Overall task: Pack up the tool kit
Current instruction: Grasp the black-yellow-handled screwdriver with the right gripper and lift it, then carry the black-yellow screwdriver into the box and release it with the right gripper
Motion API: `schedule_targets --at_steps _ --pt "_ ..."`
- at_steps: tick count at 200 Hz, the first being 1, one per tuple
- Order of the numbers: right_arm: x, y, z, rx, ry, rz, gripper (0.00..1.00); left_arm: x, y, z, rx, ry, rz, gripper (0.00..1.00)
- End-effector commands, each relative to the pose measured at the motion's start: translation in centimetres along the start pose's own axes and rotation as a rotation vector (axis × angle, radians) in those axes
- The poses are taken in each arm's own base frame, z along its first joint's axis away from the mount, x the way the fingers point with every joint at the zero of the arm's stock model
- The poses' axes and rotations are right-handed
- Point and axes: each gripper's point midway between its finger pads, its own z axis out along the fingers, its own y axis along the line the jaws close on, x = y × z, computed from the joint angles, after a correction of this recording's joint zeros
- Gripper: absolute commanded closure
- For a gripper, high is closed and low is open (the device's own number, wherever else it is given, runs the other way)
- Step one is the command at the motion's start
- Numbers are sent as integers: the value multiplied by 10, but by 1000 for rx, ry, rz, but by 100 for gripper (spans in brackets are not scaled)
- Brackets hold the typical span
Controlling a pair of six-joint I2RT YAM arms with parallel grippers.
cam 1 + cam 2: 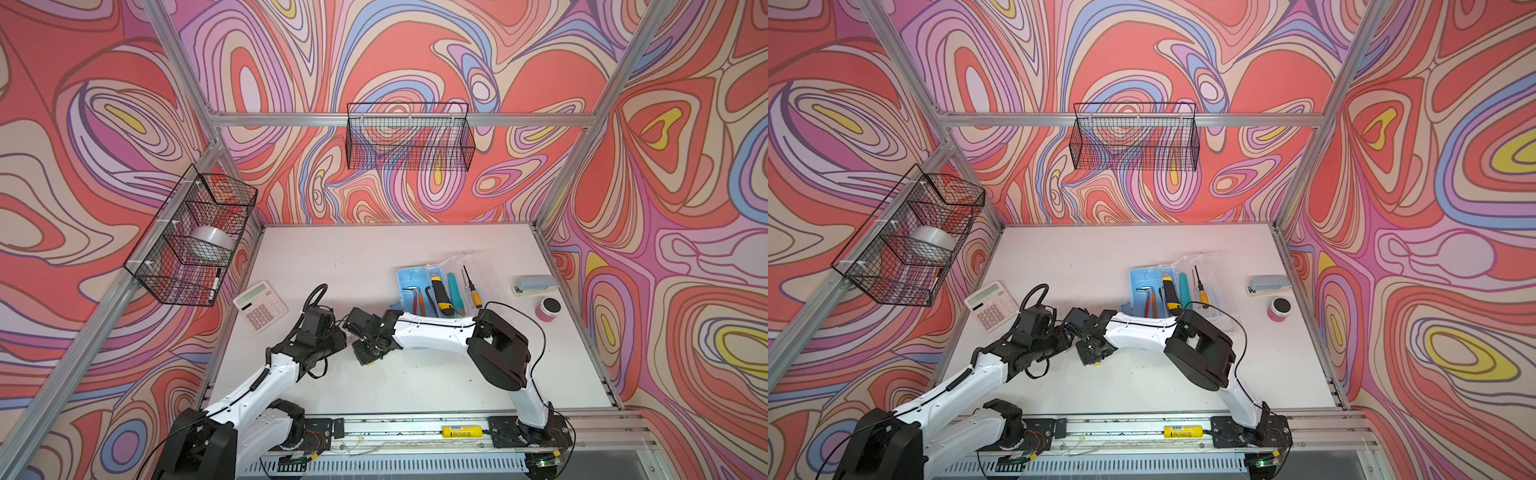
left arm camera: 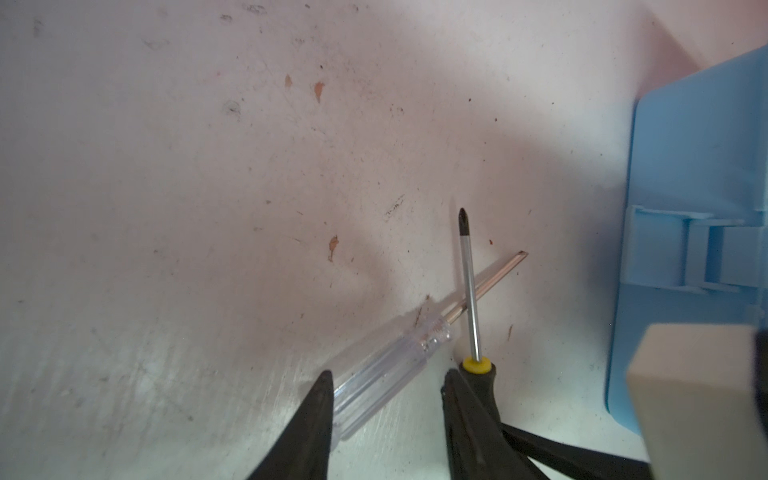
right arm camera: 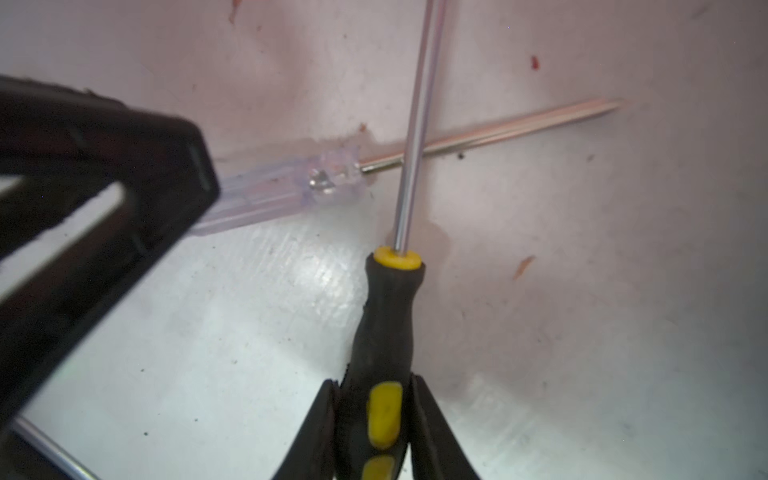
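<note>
The light-blue box (image 1: 404, 279) lies open right of centre, its wall also in the left wrist view (image 2: 685, 166). It holds hex keys (image 1: 411, 293) and a yellow-black utility knife (image 1: 439, 295). A teal knife (image 1: 455, 295) and a yellow-handled screwdriver (image 1: 473, 286) lie on its clear lid. Both grippers meet mid-table. My right gripper (image 3: 374, 379) is shut on a black-and-yellow screwdriver (image 3: 388, 316). Its shaft crosses over the shaft of a clear-handled screwdriver (image 3: 291, 187) lying on the table. My left gripper (image 2: 388, 374) stands open around the clear handle (image 2: 386, 361).
A pink calculator (image 1: 260, 305) lies at the left of the table. A pale blue stapler (image 1: 536, 284) and a pink-and-black cylinder (image 1: 548, 309) sit at the right. Wire baskets hang on the left (image 1: 195, 241) and back (image 1: 409, 137) walls. A yellow cylinder (image 1: 461, 431) rests on the front rail.
</note>
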Motion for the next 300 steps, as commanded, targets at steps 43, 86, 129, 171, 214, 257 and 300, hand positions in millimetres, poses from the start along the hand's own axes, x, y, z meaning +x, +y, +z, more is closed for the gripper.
schedule_targets --at_steps 43,86,129,171,214,257,300 --pt "-14 -34 -63 129 -112 -15 79 -3 2 6 -7 -10 -18 56" --pt "-42 -82 -140 192 -252 40 82 -11 -2 4 -7 -31 -9 56" --pt "-45 -201 -212 409 -343 152 82 -18 -11 6 11 -37 7 56" --pt "-16 -296 -254 576 -353 253 85 -21 -15 9 14 -33 18 56" --pt "4 -330 -260 654 -355 309 84 -24 -17 7 18 -45 31 56" --pt "10 -342 -243 702 -301 316 83 -27 -19 5 19 -50 46 56" --pt "20 -354 -230 772 -222 311 80 -24 -16 7 16 -48 44 56"
